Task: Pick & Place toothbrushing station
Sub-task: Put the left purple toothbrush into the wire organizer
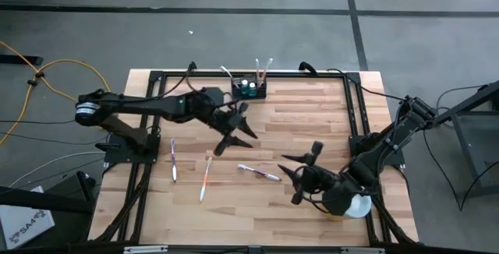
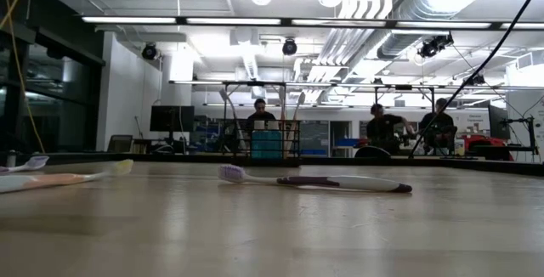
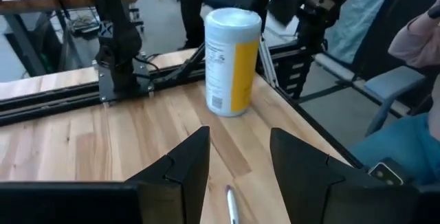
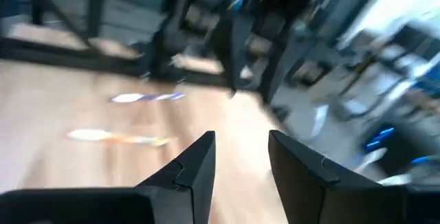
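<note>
Three loose toothbrushes [image 1: 259, 172] [image 1: 173, 160] [image 1: 205, 179], one black caddy [image 1: 249, 89], one white and yellow canister [image 3: 232, 61], two arms [image 1: 156, 106] [image 1: 382, 149].

Right wrist cam: two dark fingers over a pale wooden tabletop, everything pretty smeared

The right gripper [image 4: 240, 157] has its two dark angular fingers [image 4: 196, 162] standing apart with bare wood showing in the gap, nothing between them. Farther out on the light wooden table [image 4: 62, 176] lie two toothbrushes: a white one with a purple-blue handle [image 4: 148, 97], and nearer, a white one with an orange handle [image 4: 117, 137]. Behind them is dark metal framing [image 4: 206, 25], too blurred to make out more
</note>
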Available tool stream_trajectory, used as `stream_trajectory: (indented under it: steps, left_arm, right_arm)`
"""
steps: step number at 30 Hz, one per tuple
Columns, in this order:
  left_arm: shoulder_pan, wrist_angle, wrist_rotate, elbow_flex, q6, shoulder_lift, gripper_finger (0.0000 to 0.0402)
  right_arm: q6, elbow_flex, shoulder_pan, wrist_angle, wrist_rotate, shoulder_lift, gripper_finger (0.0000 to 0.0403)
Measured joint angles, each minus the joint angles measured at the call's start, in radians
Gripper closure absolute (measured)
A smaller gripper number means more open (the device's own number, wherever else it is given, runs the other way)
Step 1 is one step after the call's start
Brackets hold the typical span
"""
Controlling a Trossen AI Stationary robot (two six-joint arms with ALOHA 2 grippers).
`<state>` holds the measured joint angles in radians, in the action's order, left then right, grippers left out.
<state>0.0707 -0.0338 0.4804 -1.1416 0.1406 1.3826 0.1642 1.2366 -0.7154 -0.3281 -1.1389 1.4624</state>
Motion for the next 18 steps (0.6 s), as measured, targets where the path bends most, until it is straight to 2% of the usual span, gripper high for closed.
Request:
stream_trajectory:
  steps: [4, 8, 14, 18]
  left_arm:
    - [-0.073, -0.100, -0.117, 0.000, -0.015, -0.057, 0.0255]
    - [-0.170, -0.157, -0.262, 0.000, -0.026, -0.083, 0.0255]
    - [-0.310, -0.199, -0.468, 0.025, -0.080, -0.084, 0.0255]
    - [-0.374, -0.199, -0.544, 0.042, -0.157, -0.083, 0.0255]
  right_arm:
    - [0.140, 0.000, 0.050, -0.096, 0.164, 0.000, 0.0275]
    - [0.184, -0.034, 0.117, -0.094, 0.282, 0.000, 0.0275]
    - [0.173, -0.117, 0.194, 0.034, 0.432, 0.002, 0.0275]
    - [0.150, -0.158, 0.219, 0.123, 0.526, 0.002, 0.0275]
